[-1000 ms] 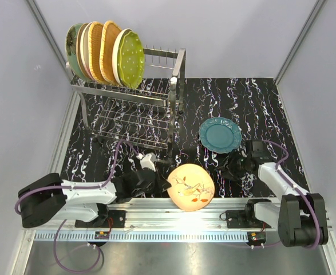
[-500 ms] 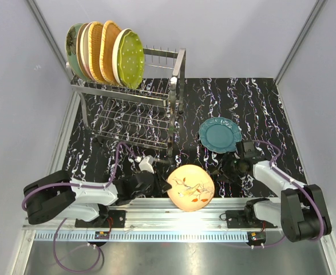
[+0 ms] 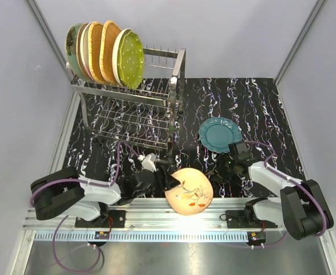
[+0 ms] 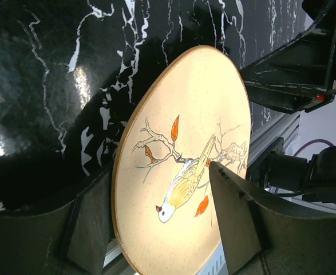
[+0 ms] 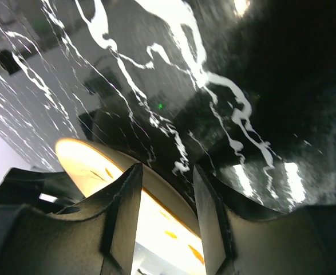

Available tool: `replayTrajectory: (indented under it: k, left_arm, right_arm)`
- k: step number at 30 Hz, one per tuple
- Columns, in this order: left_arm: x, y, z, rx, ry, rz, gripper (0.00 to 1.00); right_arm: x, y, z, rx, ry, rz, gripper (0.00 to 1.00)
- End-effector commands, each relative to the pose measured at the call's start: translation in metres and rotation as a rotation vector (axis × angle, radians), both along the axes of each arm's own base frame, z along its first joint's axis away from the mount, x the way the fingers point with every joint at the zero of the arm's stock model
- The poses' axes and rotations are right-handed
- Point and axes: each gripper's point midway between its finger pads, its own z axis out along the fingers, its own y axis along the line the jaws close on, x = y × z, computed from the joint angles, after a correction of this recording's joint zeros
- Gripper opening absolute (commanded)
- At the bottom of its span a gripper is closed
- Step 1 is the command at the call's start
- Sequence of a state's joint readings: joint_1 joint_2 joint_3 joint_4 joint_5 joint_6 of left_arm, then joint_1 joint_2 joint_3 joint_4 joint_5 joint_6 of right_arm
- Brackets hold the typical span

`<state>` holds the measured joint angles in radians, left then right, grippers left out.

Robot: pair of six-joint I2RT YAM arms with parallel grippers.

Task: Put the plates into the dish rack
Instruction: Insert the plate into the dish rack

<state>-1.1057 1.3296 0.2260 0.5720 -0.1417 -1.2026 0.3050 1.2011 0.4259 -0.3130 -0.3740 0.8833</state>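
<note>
The beige plate with a bird painted on it [image 3: 189, 191] [image 4: 185, 143] leans at the near table edge. My left gripper [image 3: 169, 182] [image 4: 156, 177] is open. One finger stands behind the plate's left rim and the other in front of its face. My right gripper [image 3: 216, 172] [image 5: 166, 169] is open too and straddles the plate's right rim [image 5: 93, 163], with gaps on both sides. A teal plate [image 3: 220, 134] lies flat behind it. Several plates [image 3: 102, 51] stand on the top tier of the dish rack [image 3: 176, 74].
The rack's lower wire tier [image 3: 127, 123] holds nothing, and bare prongs remain at the right of its top tier [image 3: 159, 57]. The aluminium rail [image 3: 156, 211] runs just in front of the bird plate. Grey walls close in both sides.
My left jaws have opened off the bird plate, which has sunk and shifted slightly toward the near edge. My right gripper has moved left up to the plate's right rim.
</note>
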Motion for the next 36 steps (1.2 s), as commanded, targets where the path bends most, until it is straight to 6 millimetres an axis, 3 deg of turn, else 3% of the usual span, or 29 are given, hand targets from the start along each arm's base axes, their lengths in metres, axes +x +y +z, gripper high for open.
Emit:
replayTrajectory:
  k: [1,8,11,13,17,24,25,27,28,30,31,32,36]
  left_arm:
    - [-0.008,-0.004,-0.01,0.01,0.028,-0.047,0.66]
    - [-0.013,-0.01,-0.008,-0.024,0.033,-0.08,0.5]
    - [-0.014,-0.012,-0.007,-0.013,0.029,-0.1,0.37]
    - [-0.016,-0.013,-0.006,-0.012,0.028,-0.113,0.2]
    - [-0.018,-0.009,-0.008,0.0,0.035,-0.116,0.01]
    - [-0.017,-0.002,0.003,0.006,0.012,-0.102,0.0]
    - [-0.015,-0.003,0.014,-0.011,-0.015,-0.101,0.0]
    - [-0.011,0.007,0.014,0.045,-0.032,-0.083,0.0]
    - [-0.007,0.006,0.033,0.019,-0.069,-0.073,0.0]
    - [-0.001,0.023,0.033,0.1,-0.098,-0.039,0.0]
    - [0.003,0.024,0.055,0.069,-0.14,-0.023,0.0]
    - [0.003,0.034,0.053,0.114,-0.138,-0.01,0.0]
    - [0.013,0.051,0.085,0.115,-0.226,0.035,0.0]
  right_arm:
    - [0.004,0.009,0.001,0.021,-0.005,-0.009,0.48]
    - [0.018,0.017,0.008,0.032,-0.028,0.0,0.48]
    - [0.024,0.019,0.009,0.031,-0.031,0.006,0.48]
    - [0.027,0.021,0.011,0.03,-0.038,0.013,0.48]
    - [0.03,0.02,0.016,0.026,-0.054,0.015,0.48]
    - [0.037,0.011,0.027,-0.044,-0.09,0.032,0.59]
    - [0.041,0.011,0.032,-0.05,-0.11,0.036,0.61]
    - [0.042,0.009,0.037,-0.062,-0.126,0.038,0.63]
    - [0.046,0.009,0.042,-0.064,-0.141,0.037,0.63]
    - [0.046,0.009,0.049,-0.062,-0.16,0.044,0.64]
    - [0.046,0.009,0.051,-0.062,-0.164,0.043,0.64]
    - [0.046,0.009,0.053,-0.061,-0.17,0.044,0.64]
    - [0.043,0.009,0.054,-0.04,-0.183,0.039,0.66]
